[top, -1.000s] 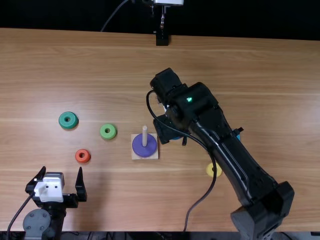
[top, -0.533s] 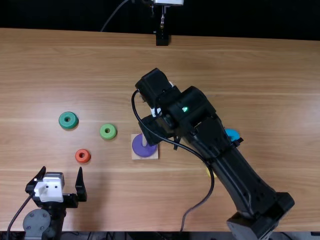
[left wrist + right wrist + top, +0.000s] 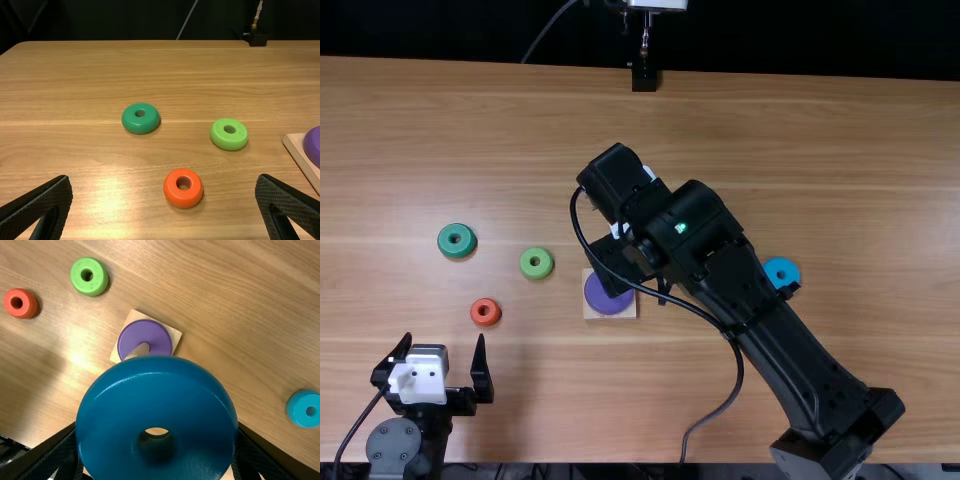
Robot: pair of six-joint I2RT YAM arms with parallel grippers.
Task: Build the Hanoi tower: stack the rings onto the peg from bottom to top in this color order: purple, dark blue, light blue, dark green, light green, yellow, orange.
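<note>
My right gripper [image 3: 620, 263] is at the base [image 3: 629, 312], reaching in from the right side of the worktop [image 3: 520, 150]. Its jaws stand apart by the breadth of the dark blue ring [image 3: 157, 402] and have hold of it by its two sides. In my right wrist view the ring covers part of the wooden peg [image 3: 140, 349]; whether they touch, I can't tell. The purple ring [image 3: 606, 296] lies flat on the base, around the peg.

My left gripper [image 3: 444, 338] is at the near left of the worktop, its jaws wide apart with nothing between them. Just beyond it lies the orange ring [image 3: 493, 317]. Farther out are the dark green ring [image 3: 457, 249] and, between that and the base, the light green ring [image 3: 536, 273]. The light blue ring [image 3: 782, 265] lies flat to the right, just beside my right arm.
</note>
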